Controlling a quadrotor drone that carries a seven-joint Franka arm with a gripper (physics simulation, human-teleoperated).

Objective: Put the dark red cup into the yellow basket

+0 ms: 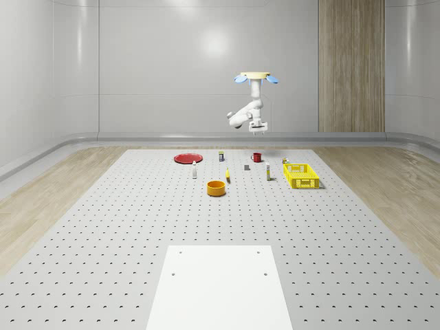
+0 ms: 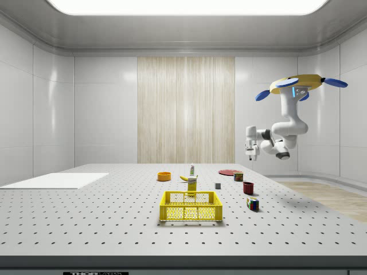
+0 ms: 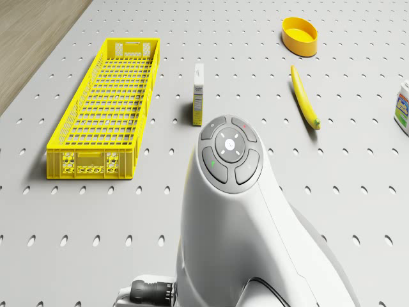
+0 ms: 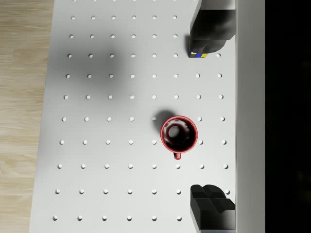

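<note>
Still approach: drone (image 1: pixel 255 77) hovers above the cup (image 4: pixel 179 133), upright on the worktop (image 1: pixel 137 227), pincer (image 4: pixel 210 116) wide, empty. Next, descend, grasp, carry to the basket (image 1: pixel 302 176).

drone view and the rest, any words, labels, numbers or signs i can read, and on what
Only one word can be read as text.
White bottle: coloured label, print too small to read.
Small carton: printed side, too small to read.
Arm's round button pad: tiny marks, no letters legible.
Side view, strip on the table's front edge: light lettering on black, cut off at the bottom but readable as "THORLABS".
Dark red cup and yellow basket: no markings visible.
</note>
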